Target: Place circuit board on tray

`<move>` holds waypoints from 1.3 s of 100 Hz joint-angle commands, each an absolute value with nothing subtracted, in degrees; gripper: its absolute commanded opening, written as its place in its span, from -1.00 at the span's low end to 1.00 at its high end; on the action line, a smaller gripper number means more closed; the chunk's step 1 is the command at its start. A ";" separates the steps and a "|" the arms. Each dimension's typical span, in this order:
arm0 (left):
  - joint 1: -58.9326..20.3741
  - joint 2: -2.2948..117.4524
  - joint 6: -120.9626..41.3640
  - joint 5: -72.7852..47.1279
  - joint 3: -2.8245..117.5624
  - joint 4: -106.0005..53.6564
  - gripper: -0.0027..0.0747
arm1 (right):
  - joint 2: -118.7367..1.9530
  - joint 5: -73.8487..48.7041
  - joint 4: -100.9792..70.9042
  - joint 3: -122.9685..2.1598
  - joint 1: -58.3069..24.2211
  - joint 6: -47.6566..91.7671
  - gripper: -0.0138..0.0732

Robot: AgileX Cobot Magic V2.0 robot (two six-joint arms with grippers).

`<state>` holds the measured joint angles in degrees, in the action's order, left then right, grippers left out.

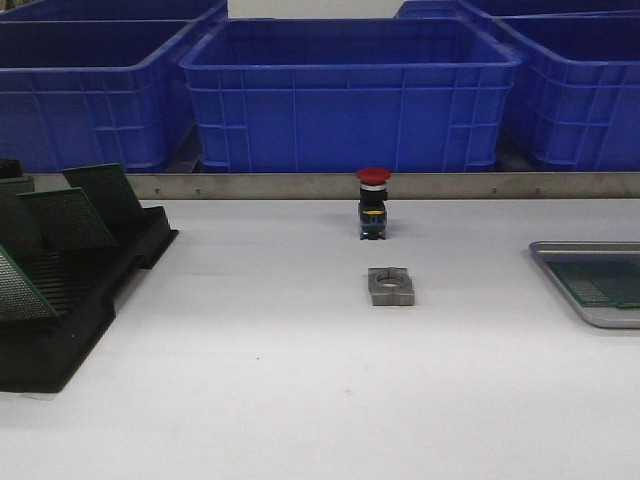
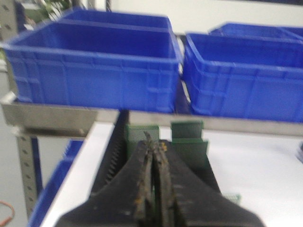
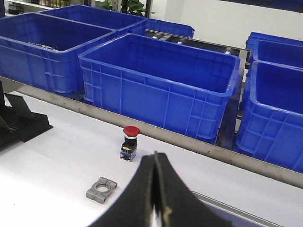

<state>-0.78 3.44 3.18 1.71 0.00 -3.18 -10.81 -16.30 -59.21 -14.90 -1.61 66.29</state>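
Green boards [image 1: 78,215] stand tilted in the black rack [image 1: 90,290] at the left of the desk [image 1: 300,380], and that is where the action must start. Over on the far right the tray [image 1: 560,268] lies flat on the desk, cut by the picture's edge, and one green board [image 1: 605,280] already rests in it. So the job, by my reading, is at a pick-up step: another board has to come out of the rack.

Neither arm shows in the front view. The left gripper [image 2: 154,165] looks down the rack from its wrist camera, its fingers [image 2: 144,175] pressed together with nothing between them, boards [image 2: 187,135] just beyond the tips. The right gripper [image 3: 156,182] sits closed and empty too, with the tray rim [image 3: 222,208] peeking out just past it.

How to do it well? Open the left fingers before going in, take one board by its top edge, and lift it along its slot so it does not drag its neighbours. Between rack and tray sit a red button switch [image 1: 373,203] and a grey metal block [image 1: 391,286]; carry the board high enough to pass over them. Blue crates [image 1: 350,95] line the back, out of the way. Lay the board flat inside the rim, beside the one there.
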 commanded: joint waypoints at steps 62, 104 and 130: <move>1.04 -2.05 3.41 -8.80 -2.89 0.00 -0.98 | -11.33 -16.37 -60.10 -16.32 -1.65 66.55 -0.82; 0.94 -2.05 3.41 -8.34 -2.78 0.00 -0.98 | -11.33 -16.65 -60.10 -16.32 -1.65 66.55 -0.82; 0.94 -2.05 3.41 -8.34 -2.78 0.00 -0.98 | -11.33 -16.65 -60.10 -16.32 -1.65 66.55 -0.82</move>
